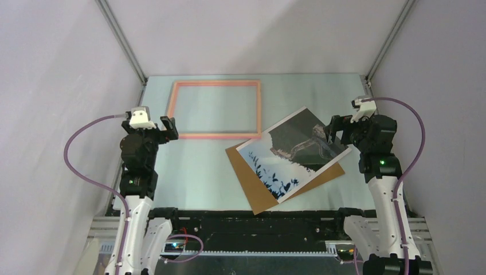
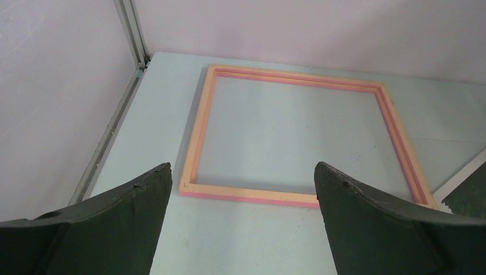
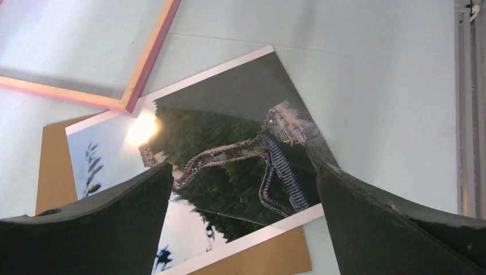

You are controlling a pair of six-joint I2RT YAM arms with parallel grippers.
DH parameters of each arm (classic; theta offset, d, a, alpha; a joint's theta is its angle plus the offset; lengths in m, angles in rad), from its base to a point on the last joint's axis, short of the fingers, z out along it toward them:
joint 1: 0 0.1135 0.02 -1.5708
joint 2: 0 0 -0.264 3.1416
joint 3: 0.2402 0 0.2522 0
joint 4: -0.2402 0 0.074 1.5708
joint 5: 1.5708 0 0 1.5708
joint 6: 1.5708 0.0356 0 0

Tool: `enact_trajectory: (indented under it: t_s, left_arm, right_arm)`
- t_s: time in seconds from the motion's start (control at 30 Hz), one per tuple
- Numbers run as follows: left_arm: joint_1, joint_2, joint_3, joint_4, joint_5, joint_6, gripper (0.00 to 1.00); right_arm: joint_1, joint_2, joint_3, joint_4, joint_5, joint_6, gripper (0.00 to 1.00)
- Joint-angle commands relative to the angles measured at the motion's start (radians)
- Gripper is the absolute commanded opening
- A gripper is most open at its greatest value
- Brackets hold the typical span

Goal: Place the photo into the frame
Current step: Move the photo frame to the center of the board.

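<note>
The salmon-pink frame (image 1: 215, 136) lies flat at the back left of the table, and the left wrist view shows most of its rim (image 2: 252, 197). The photo (image 1: 292, 152), a white-bordered print of a dark hill with a winding wall, lies tilted at the right, on top of a brown backing board (image 1: 252, 192). My left gripper (image 1: 168, 127) hovers open just outside the frame's near left corner, with nothing between its fingers (image 2: 242, 167). Open and empty too, my right gripper (image 1: 334, 127) hangs over the photo's right end (image 3: 229, 149).
One corner of the frame (image 3: 129, 103) nearly touches the photo's top edge. The backing board (image 3: 54, 166) sticks out beneath the photo at the left and the near side. A clear sheet (image 3: 229, 91) seems to lie over the photo's dark part. Pale walls and metal rails enclose the table.
</note>
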Motion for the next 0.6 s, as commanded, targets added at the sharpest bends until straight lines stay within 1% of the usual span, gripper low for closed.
enact_trajectory:
  t_s: [0.0, 0.33, 0.47, 0.53, 0.57]
  left_arm:
    - [0.006, -0.004, -0.004, 0.027, 0.009, 0.004, 0.98]
    - [0.006, -0.009, 0.004, 0.021, -0.031, 0.006, 0.98]
    - [0.006, -0.011, 0.037, -0.007, -0.052, 0.044, 0.98]
    - [0.006, -0.010, 0.055, -0.033, -0.041, 0.063, 0.98]
    - [0.006, -0.007, 0.062, -0.037, -0.014, 0.070, 0.98]
  right_arm:
    - [0.006, -0.006, 0.007, 0.016, 0.005, -0.020, 1.00]
    - [0.008, -0.002, 0.007, 0.014, -0.005, -0.021, 1.00]
    - [0.015, -0.006, 0.008, 0.023, 0.012, -0.018, 1.00]
    - [0.027, -0.007, 0.008, 0.034, 0.015, -0.021, 1.00]
    - [0.032, -0.006, 0.008, 0.039, 0.013, -0.023, 1.00]
